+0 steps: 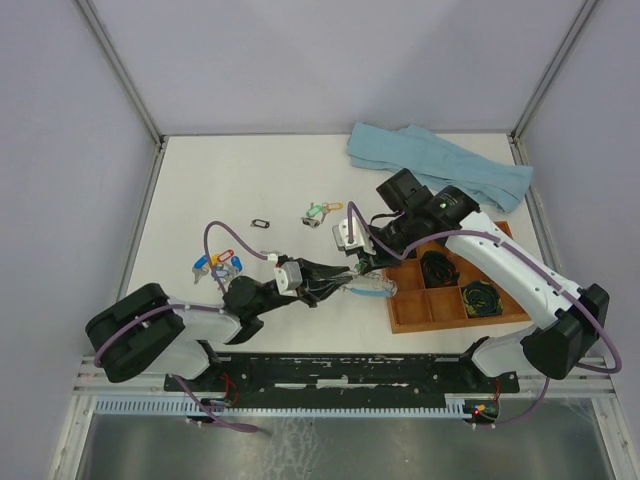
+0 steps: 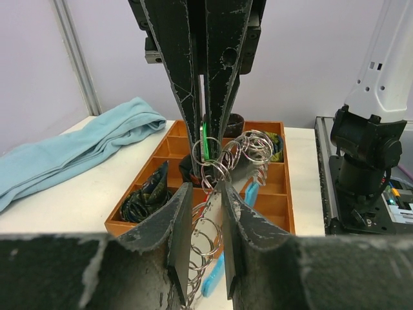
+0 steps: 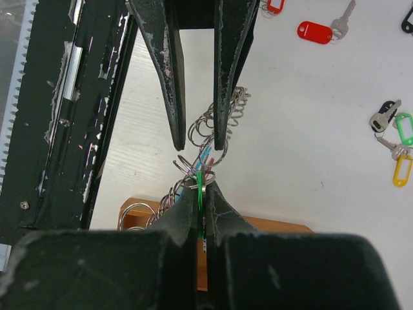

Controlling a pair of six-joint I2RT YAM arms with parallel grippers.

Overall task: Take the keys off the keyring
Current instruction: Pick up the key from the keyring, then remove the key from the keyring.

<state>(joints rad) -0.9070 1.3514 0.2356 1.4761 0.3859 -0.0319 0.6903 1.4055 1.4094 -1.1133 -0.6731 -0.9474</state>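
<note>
The keyring (image 1: 375,287) is a light-blue arc with a jagged run of small silver rings, held just left of the wooden tray. My left gripper (image 1: 352,283) is part open around its ring chain; the left wrist view shows the rings (image 2: 248,147) between my fingers (image 2: 181,232) and the blue arc (image 2: 216,278) below. My right gripper (image 1: 362,268) comes from above and is shut on a green-tagged key (image 3: 201,184) still hooked in the rings (image 3: 200,126). Loose keys lie at mid-table (image 1: 320,212) and by the left arm (image 1: 212,265).
A wooden compartment tray (image 1: 415,310) with black coiled cable bundles (image 1: 480,298) sits at the right. A light-blue towel (image 1: 440,165) lies at the back right. A small black tag frame (image 1: 261,224) lies at mid-left. Cage posts bound the table.
</note>
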